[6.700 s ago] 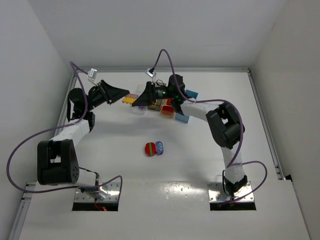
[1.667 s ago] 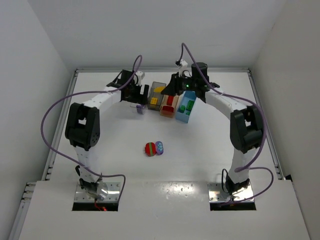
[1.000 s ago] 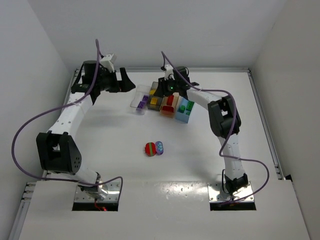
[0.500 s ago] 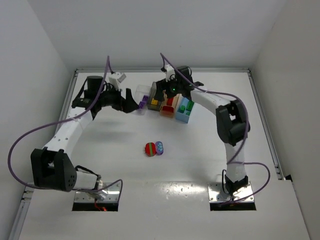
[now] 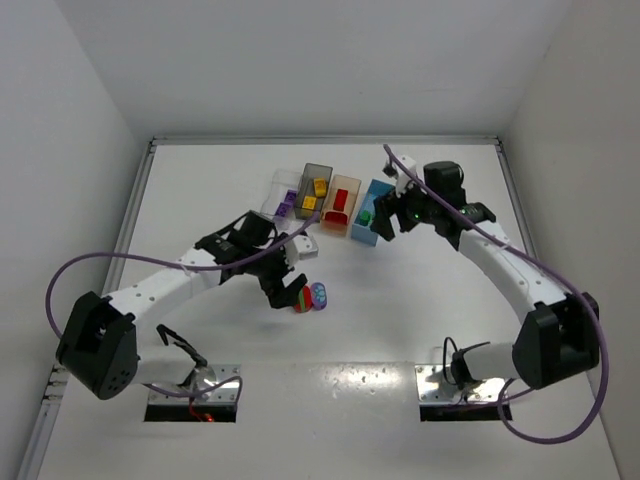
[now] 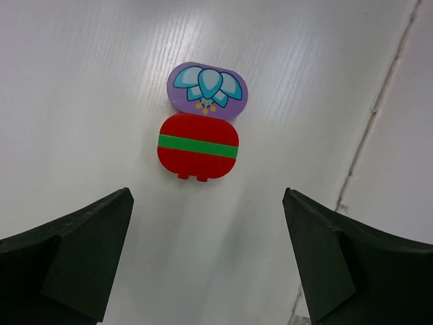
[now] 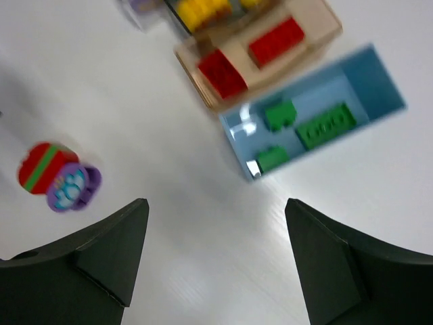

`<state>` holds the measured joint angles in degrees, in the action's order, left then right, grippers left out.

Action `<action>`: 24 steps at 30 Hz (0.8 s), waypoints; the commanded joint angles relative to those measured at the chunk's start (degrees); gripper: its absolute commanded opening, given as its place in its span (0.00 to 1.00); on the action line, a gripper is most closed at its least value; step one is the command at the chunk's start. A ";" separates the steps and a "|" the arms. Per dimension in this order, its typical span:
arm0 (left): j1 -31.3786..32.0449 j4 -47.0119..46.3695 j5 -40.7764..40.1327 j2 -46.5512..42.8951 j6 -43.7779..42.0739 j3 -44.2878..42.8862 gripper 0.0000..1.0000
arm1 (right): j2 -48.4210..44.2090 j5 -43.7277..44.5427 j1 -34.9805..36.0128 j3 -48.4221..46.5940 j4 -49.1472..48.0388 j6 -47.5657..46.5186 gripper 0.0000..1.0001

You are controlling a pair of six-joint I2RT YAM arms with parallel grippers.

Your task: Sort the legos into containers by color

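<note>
just above red-green lego (image 6: 197, 147), left pincer (image 6: 206, 195) spread wide, pointing down

Robot lab test cell, white walls (image 5: 80, 90), white table (image 5: 400, 320), bolted arms

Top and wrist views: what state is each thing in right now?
Left fingers: open, empty, above the loose bricks.
Right fingers: open, empty.
Red-green brick: unsorted, touching the purple brick.
Clear bin: holds purple bricks.
Grey bin: yellow bricks.
Tan bin: red bricks.
Blue bin: green bricks.
</note>
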<state>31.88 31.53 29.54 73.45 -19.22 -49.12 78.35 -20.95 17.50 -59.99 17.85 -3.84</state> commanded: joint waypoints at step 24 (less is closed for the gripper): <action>12.68 -21.42 -17.42 16.11 -0.55 4.91 0.92 | -8.21 -4.88 -15.74 5.67 11.51 -2.67 0.81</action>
<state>44.07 12.40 10.79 89.69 -19.25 -43.53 70.15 -23.57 1.96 -52.01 28.88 -5.82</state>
